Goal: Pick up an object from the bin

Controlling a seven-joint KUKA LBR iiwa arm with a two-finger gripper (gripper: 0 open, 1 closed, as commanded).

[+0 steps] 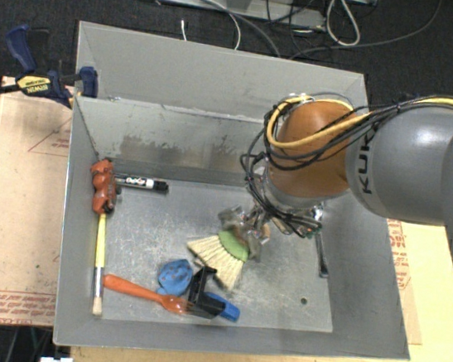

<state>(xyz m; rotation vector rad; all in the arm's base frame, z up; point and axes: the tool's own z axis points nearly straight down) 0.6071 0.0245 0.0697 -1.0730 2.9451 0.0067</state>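
Against the grey bin [316, 314], a black marker [142, 183], a reddish-orange toy [103, 186], a yellow stick [99, 254], an orange spoon [136, 290], a blue lump [174, 275] and a cream brush [218, 254] topped in green are standing out, while the silver-grey arm [420, 170] is showing an orange-brown cover [315, 147].

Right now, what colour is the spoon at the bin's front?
The spoon is orange, seen in camera view.
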